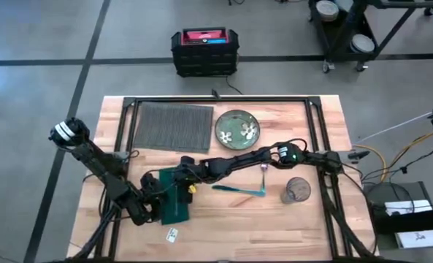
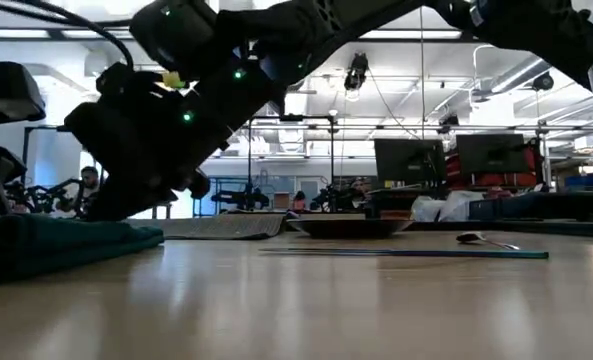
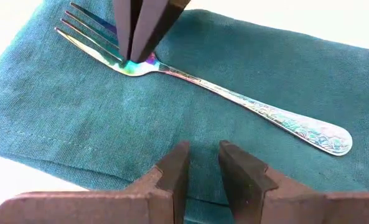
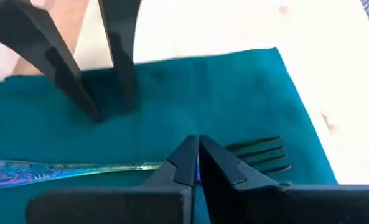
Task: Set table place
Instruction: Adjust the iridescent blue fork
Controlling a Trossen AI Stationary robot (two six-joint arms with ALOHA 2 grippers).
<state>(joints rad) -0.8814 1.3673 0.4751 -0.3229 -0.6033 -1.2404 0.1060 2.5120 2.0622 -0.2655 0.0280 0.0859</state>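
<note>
Bench (image 1: 223,219): light wood.
Fork (image 3: 196,84): thin, stiff, slick; on soft napkin (image 3: 246,62).
Right tool (image 4: 196,163): pinched on fork neck.
Left tool (image 3: 203,165): slightly open, empty.

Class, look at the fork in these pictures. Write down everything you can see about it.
The fork is shiny metal with a rainbow sheen. It has four tines and a handle embossed with a scrolling pattern that widens to a rounded end. It lies flat on the dark green napkin. The right gripper is shut on its neck just behind the tines. The left gripper hovers beside the handle, slightly open, not touching the fork.
</note>
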